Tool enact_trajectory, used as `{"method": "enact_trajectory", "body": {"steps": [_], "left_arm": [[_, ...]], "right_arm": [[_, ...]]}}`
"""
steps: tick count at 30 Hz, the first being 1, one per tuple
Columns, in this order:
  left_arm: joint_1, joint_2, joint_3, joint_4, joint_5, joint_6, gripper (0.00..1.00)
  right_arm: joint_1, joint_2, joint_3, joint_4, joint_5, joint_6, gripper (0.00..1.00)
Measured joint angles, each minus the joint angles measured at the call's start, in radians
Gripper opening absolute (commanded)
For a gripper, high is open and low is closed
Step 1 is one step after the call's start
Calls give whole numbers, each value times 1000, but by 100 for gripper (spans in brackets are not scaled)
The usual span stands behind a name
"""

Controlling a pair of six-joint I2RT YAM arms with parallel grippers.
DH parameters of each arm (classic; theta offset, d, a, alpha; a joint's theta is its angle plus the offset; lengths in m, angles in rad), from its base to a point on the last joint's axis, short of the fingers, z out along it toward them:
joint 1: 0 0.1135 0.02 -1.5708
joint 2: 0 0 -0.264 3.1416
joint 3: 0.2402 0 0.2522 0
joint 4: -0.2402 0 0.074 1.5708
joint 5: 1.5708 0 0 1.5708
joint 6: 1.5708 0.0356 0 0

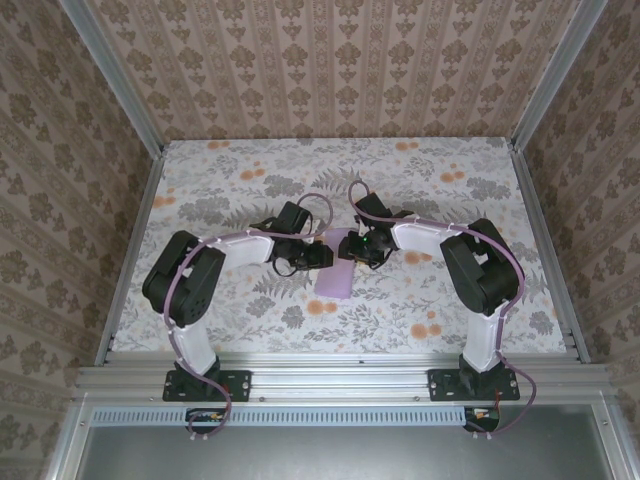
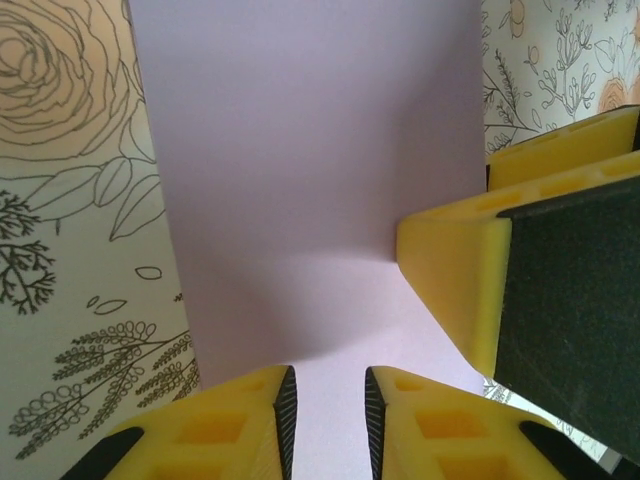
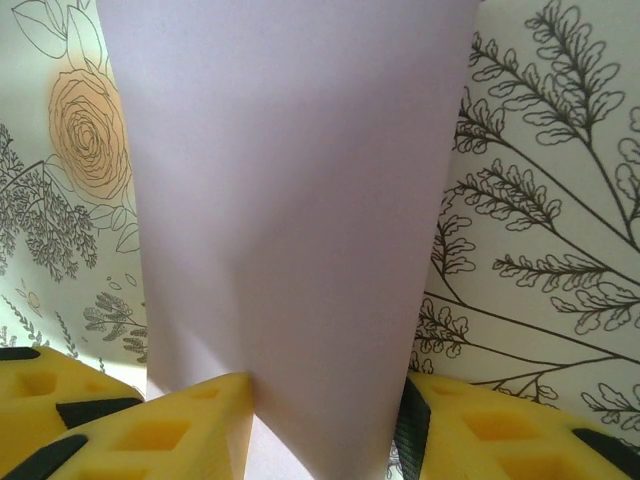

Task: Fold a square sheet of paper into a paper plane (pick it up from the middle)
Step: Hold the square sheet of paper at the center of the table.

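Now, the paper point(image 1: 335, 268) lay at the middle of the table point(image 1: 420, 170).
Right gripper point(image 3: 325, 425) was part open over it; left gripper point(image 2: 325, 420) had jaws nearly together over it, grip unclear. Uneven pulling risked skewing or tearing it.

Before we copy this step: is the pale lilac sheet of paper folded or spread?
Folded, it seems: from above the pale lilac paper sheet shows a narrow oblong, not a square.

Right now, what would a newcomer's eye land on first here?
The pale lilac paper at the middle of the floral tabletop, plain against the busy pattern. The left gripper and right gripper meet over its middle. In the right wrist view the paper fills the gap between yellow fingers.
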Motion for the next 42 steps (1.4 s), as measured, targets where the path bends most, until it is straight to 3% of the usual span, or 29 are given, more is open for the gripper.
{"method": "enact_trajectory", "body": {"steps": [26,33,42], "left_arm": [[-8,47,16,-19,-38,42,22],[-18,50,31,-43,-60,64,22],[-26,54,46,-67,-84,84,22]], "right_arm": [[0,0,0,0,0,0,47],[1,-6,0,1,-1,-1,52],[-52,-152,-122,-16,18,-16,54]]}}
